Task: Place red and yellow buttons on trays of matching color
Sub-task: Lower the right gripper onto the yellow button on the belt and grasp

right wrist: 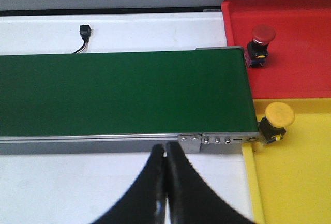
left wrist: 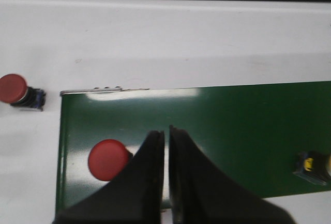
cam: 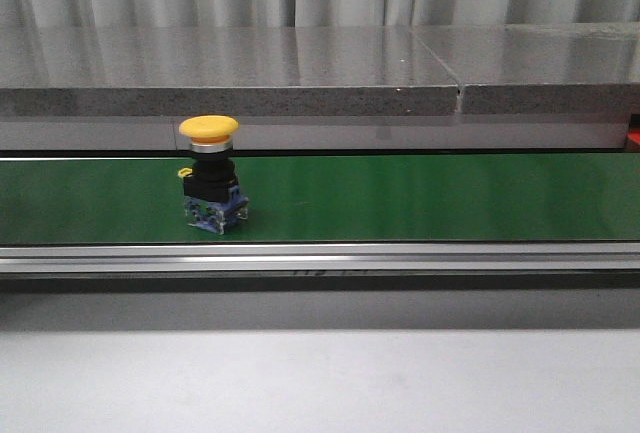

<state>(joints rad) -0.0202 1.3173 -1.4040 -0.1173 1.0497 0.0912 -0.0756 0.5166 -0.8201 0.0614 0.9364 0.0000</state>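
Closest thing in both wrist views is the hand itself. The left hand (left wrist: 166, 136) has its fingers drawn together with only a sliver of gap, holding nothing, and it hangs over the near end of the green belt (left wrist: 232, 131). The right hand (right wrist: 165, 154) is the same deal, fingers together and empty, parked just off the belt's near edge over the white counter (right wrist: 77, 182).

Right beside the left fingers there's a red button (left wrist: 107, 159) sitting on the belt, and another red button (left wrist: 19, 90) off the belt on the counter (probably waiting its turn). A yellow-tagged one (left wrist: 313, 166) sits further along the belt; I'd guess it's the yellow button (cam: 209, 173) that stands upright on the belt in the front view.

At the far end the red tray (right wrist: 295, 48) already carries a red button (right wrist: 259, 44), and the yellow tray (right wrist: 295, 182) has a yellow button (right wrist: 274, 121) at its corner. The trays sit right at the belt's end, so I reckon the right arm is staged there to catch whatever rides down. Next up is probably the right hand opening.
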